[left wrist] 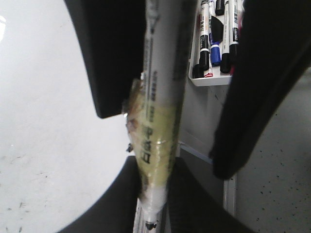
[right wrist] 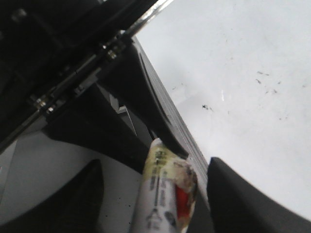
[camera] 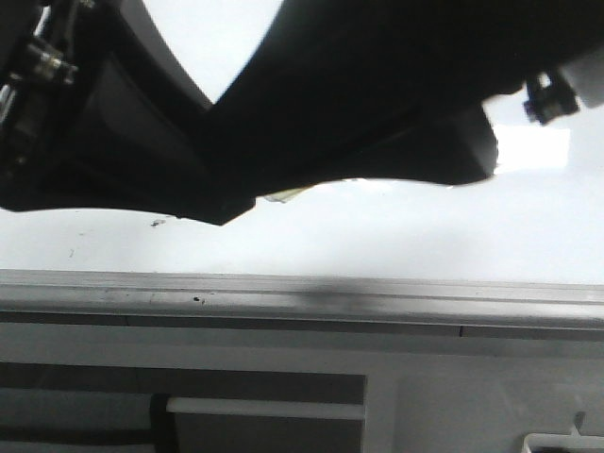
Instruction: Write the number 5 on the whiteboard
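Observation:
The whiteboard (camera: 396, 236) is glossy white with a grey edge strip (camera: 283, 294) and a glare patch (camera: 533, 146). It bears only small dark smudges (camera: 157, 224); no number 5 shows in any view. My left gripper (left wrist: 153, 164) is shut on a white marker (left wrist: 158, 111) wrapped in yellowish tape, its black tip (left wrist: 150, 224) near the board's edge. My right gripper (right wrist: 155, 165) is open, with its fingers (right wrist: 243, 199) standing wide on either side of the same marker (right wrist: 165, 194) without touching it. The board also shows in both wrist views (left wrist: 39, 121) (right wrist: 243, 73).
The dark arm bodies (camera: 311, 104) fill the upper front view and hide much of the board. A white tray of several markers (left wrist: 214, 43) sits beyond the board's edge. A grey speckled surface (left wrist: 282, 184) lies beside the board.

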Robot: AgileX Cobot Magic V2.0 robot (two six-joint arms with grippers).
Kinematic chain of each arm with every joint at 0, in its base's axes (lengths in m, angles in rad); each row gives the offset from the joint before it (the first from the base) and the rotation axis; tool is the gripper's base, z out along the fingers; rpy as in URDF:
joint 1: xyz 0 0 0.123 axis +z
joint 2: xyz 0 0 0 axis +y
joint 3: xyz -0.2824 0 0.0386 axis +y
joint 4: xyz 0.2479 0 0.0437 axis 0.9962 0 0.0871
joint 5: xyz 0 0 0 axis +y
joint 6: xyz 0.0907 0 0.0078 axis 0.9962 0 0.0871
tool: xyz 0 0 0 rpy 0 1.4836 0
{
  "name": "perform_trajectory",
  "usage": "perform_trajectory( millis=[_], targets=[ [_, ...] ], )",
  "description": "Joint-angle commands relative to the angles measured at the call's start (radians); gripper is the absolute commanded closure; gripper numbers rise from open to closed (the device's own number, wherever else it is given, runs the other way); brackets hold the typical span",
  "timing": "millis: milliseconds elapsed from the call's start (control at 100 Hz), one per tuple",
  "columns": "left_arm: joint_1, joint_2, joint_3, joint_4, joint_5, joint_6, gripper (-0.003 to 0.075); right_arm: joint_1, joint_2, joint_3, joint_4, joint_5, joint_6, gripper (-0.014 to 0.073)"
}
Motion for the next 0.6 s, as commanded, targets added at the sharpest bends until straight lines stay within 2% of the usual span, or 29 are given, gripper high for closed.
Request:
perform_trajectory(
  millis=[0, 240, 280, 410, 510, 590],
  targets=[
    [-0.009, -0.021, -0.033, -0.002, -0.066, 0.0, 0.074, 0.001, -0.008, -0.036, 0.012, -0.069, -0.01, 0.0298],
    [-0.009, -0.021, -0.033, -0.002, -0.066, 0.0, 0.074, 0.001, -0.008, -0.037, 0.012, -0.058, -0.01, 0.064],
    [-0.009, -0.021, -0.033, -0.002, -0.066, 0.0, 0.074, 0.001, -0.008, -0.037, 0.012, -0.058, -0.01, 0.0664],
    [-0.009, -0.021, -0.033, -0.014, -0.074, -0.002, 0.0736, 0.001, -0.008, -0.037, 0.012, -0.058, -0.01, 0.0664],
    [-0.009, -0.023, -0.033, -0.039, -0.087, -0.018, 0.0642, 0.001, -0.008, -0.037, 0.012, -0.058, -0.01, 0.0664],
    [-0.008, -0.029, -0.033, -0.067, -0.089, -0.059, 0.0475, 0.001, -0.008, -0.037, 0.012, -0.058, -0.01, 0.0662]
  ],
)
